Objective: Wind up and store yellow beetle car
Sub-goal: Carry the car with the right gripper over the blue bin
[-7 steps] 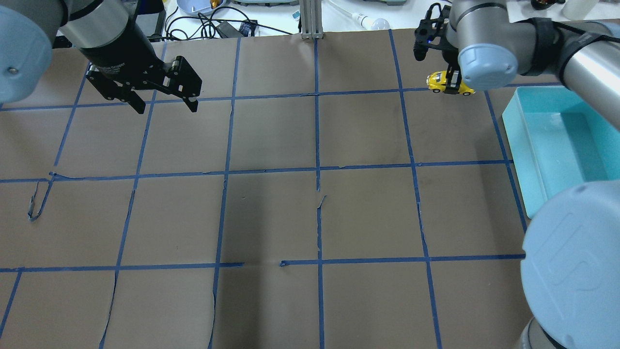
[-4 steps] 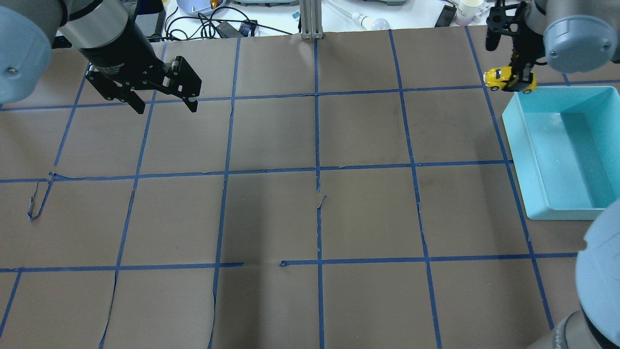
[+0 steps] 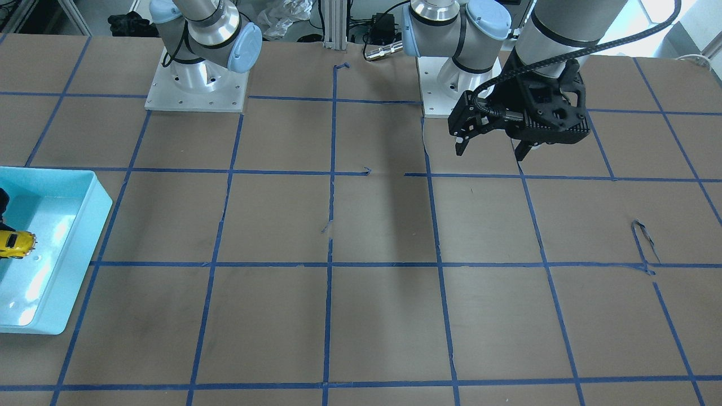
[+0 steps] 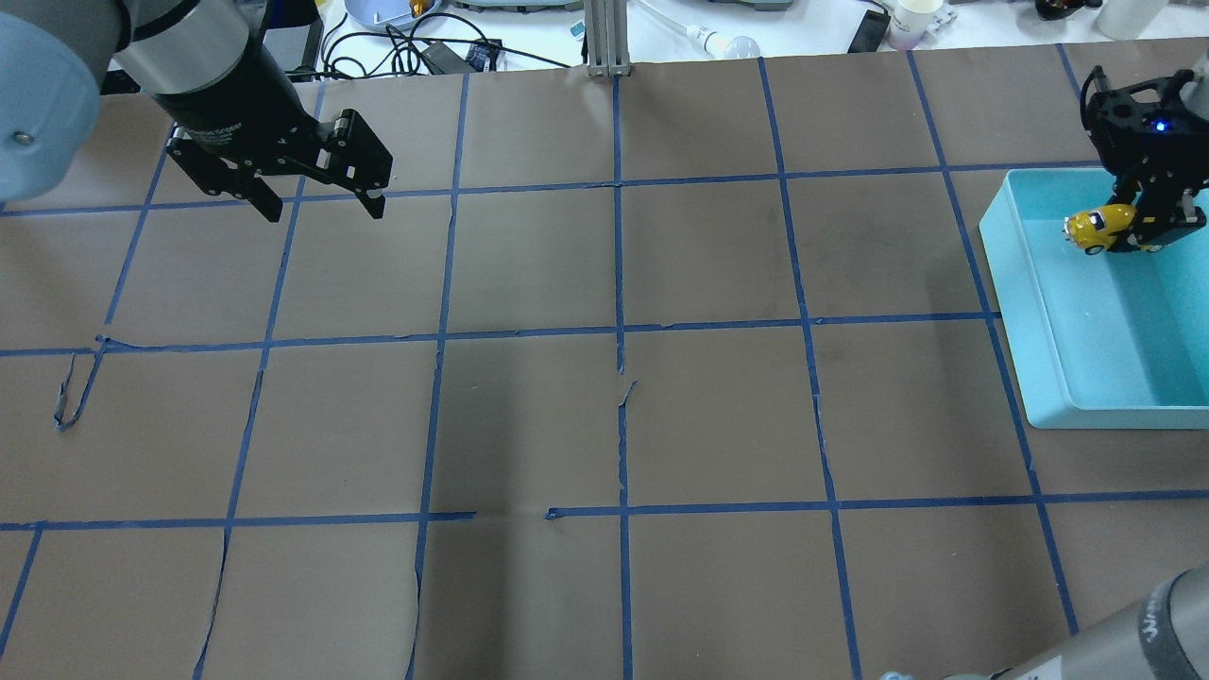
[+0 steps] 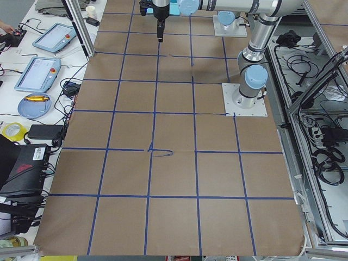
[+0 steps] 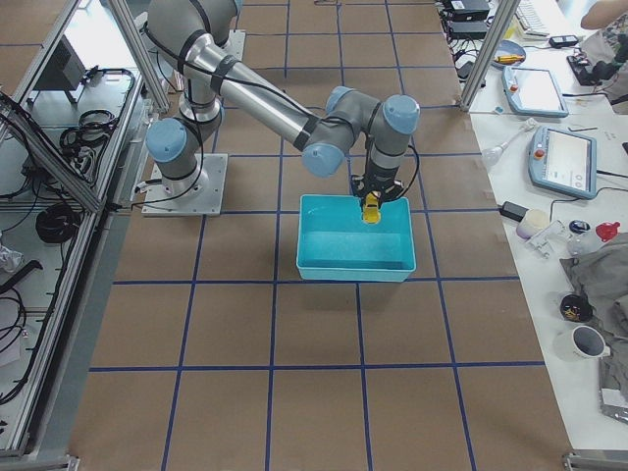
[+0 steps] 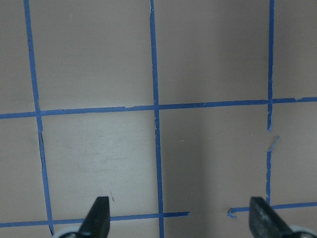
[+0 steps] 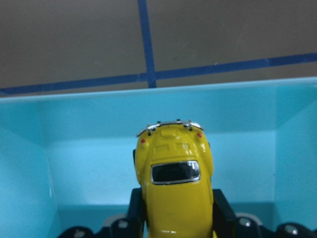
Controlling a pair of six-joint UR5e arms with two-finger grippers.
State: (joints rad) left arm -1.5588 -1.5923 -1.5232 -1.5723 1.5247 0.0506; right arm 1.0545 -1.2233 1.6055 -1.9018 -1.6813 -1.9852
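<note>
The yellow beetle car (image 4: 1098, 228) is held in my right gripper (image 4: 1138, 229), which is shut on it above the far end of the turquoise bin (image 4: 1030, 312). In the right wrist view the car (image 8: 174, 183) points at the bin's far wall (image 8: 99, 124), clamped between the black fingers. It also shows in the front view (image 3: 16, 243) and the right side view (image 6: 372, 207). My left gripper (image 4: 321, 208) hangs open and empty over the far left of the table; its fingertips (image 7: 99, 213) stand wide apart in the left wrist view.
The table is brown paper with a blue tape grid (image 4: 619, 331). Some tape is torn loose at the left (image 4: 71, 397). Cables, a bowl and a cup lie beyond the far edge (image 4: 416, 47). The bin stands at the right edge.
My right gripper has carried the car rightwards from over the far tape line to above the bin's far end. My left arm has not moved.
</note>
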